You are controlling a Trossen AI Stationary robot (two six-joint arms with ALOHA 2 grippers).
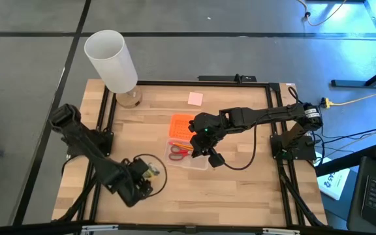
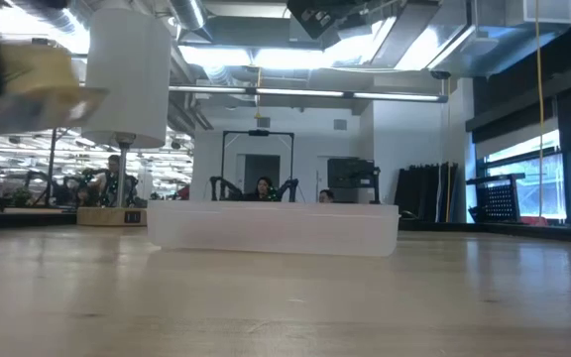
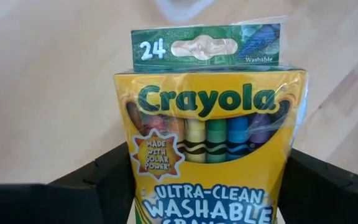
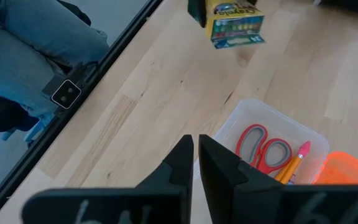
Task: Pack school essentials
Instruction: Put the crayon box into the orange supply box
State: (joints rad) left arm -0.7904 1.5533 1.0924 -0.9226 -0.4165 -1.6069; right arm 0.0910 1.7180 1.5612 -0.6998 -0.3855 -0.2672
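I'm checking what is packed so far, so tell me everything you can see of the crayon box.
The crayon box is a yellow carton with a green hang tab marked 24, printed Crayola and Ultra-Clean Washable, with a window showing crayon tips. It looks closed and intact. The left gripper holds it by its sides between the dark fingers, roughly flat and off the table near the table's front left, well apart from the clear plastic box, so it is not yet packed.
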